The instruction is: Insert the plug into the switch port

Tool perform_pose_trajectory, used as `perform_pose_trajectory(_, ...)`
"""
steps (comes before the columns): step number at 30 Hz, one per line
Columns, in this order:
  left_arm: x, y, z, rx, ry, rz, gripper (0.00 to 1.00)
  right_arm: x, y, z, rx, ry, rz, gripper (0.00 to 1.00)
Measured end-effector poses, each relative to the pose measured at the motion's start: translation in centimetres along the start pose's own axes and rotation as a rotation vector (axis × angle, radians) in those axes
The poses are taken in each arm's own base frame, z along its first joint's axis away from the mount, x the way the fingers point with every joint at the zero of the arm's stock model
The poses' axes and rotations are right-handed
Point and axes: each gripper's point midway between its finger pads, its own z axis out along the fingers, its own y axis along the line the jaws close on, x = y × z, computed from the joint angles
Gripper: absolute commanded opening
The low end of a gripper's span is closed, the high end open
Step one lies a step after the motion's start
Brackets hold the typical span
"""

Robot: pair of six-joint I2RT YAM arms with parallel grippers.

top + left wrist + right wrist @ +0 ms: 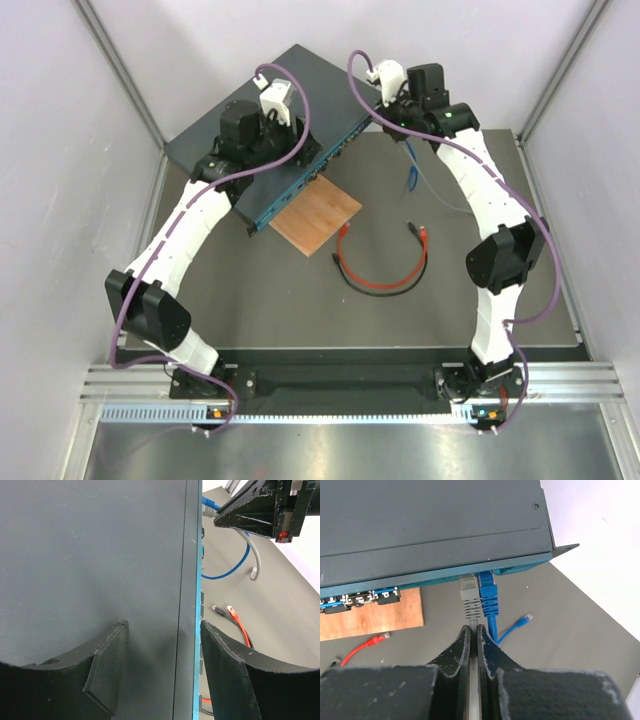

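Switch (325, 85): at 11 o'clock on the worktop (300, 300) in the top view, teal port edge facing 4 o'clock, wooden board (316, 217) just at that edge

Grey plug (469, 597): at the right end of the port row, nose at a socket mouth, at 9 o'clock of the blue plug (488, 594) sitting in the neighbouring port

Right gripper (474, 629): pressed together, pinching the grey cable (474, 705) just behind the plug's boot, plug at 12 o'clock of the fingertips

Left gripper (164, 630): spread, straddling the switch's front edge, one finger over the top plate, the other before the teal face; contact impossible to tell

Step in hand: most likely seating the plug; depth and latch impossible to tell

Doing it well: push straight toward 12 o'clock along the plug's axis, wrist square to the teal face; short and firm, since a grip on soft cable invites buckling; no drift toward 3 o'clock into the blue plug; brace the switch with the left gripper against sliding back

Right wrist view only: plug nose against the socket, both fingers closed on the cable

Left wrist view only: finger spread across the edge, side-on line of both plugs

Top view only: whole layout, plus the red-and-black cable (380, 270) lying loose at 5 o'clock of the board
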Motion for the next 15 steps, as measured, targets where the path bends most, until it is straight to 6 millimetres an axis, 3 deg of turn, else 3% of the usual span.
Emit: perform_pose_trajectory(15,-0.25,0.40,0.15,0.004,-0.008,-0.039,0.64,-0.24,-0.24,0.73,0.010,-0.010,-0.004,0.00)
